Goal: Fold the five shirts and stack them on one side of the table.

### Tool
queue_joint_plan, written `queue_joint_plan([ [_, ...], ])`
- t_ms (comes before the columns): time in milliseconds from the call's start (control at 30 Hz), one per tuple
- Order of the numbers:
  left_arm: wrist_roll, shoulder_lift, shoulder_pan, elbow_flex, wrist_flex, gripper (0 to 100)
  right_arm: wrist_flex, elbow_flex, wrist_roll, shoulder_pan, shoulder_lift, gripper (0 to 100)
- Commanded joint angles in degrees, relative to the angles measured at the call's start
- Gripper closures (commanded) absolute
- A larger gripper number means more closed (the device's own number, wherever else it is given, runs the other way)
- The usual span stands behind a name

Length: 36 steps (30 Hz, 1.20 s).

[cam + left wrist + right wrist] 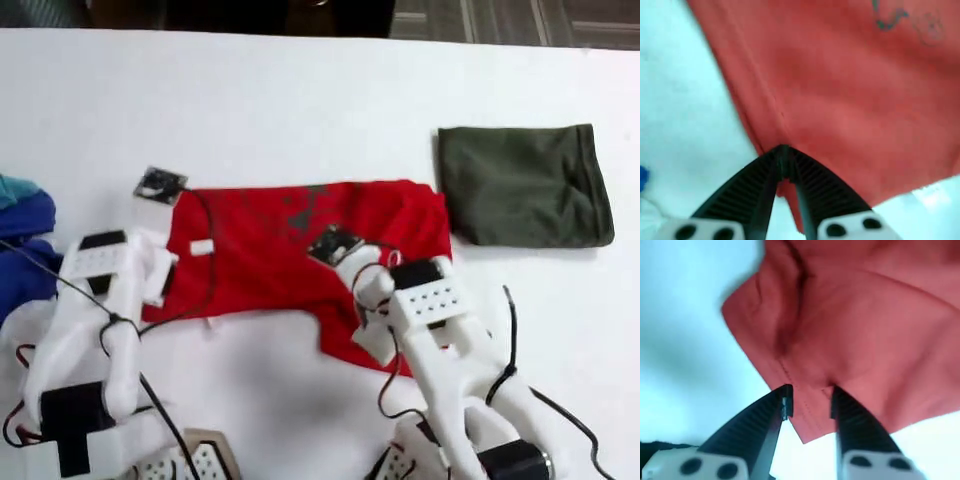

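The left claw (782, 154) is pinched shut on the red shirt (300, 240). Its two black tips meet, and a thin bit of the shirt's edge is caught between them. In the high view this arm is at the shirt's 9 o'clock side.

The right claw (808, 391) is open. Its two fingers (777, 412) stand apart, and the shirt's hem lies in the gap between them. A corner of the hem pokes out just past the tips. The cloth near this claw is bunched up with deep wrinkles. In the high view this arm is at the shirt's 5 o'clock corner.

The red shirt lies spread out in the middle of the white table (300, 100). It has a dark print near its 12 o'clock edge. The edge near the arms curves in, so some white table shows there.

A green shirt (525, 185) lies folded into a neat block. It is at 2 o'clock from the red shirt, just beside it. I cannot tell if the two touch.

Some blue cloth (25, 230) is piled at the table's 9 o'clock edge, near the left arm. A bit of lighter blue-green shows on its 12 o'clock side.
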Motion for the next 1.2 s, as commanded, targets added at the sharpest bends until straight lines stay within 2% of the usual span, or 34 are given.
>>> queue_joint_plan([
  [0,0.7,-2.37,-2.29,-3.21,-1.41,97,-0.66,-0.26,0.18,-0.57,0.4,81.3],
  [300,2.9,-2.64,-2.73,-5.67,-1.23,97,-5.76,-0.26,0.26,-0.48,6.02,82.2],
  [467,2.9,-2.81,-2.37,-5.41,2.02,97,-5.85,-0.53,0.26,-0.48,6.46,98.1],
  [667,2.9,-2.29,-2.37,-5.23,2.81,97,-5.14,-1.85,0.18,-0.4,2.42,98.0],
  [900,2.64,-2.29,-2.37,-5.23,2.46,97,1.98,-7.21,0.18,-0.48,-7.16,98.0],
  [1033,2.64,-2.64,-2.37,-5.85,2.55,97,4.44,-5.98,0.18,-0.92,-8.84,97.8],
  [1167,2.73,-2.46,-2.46,-7.96,4.22,97,2.51,-1.49,0.18,-1.01,-8.66,97.7],
])
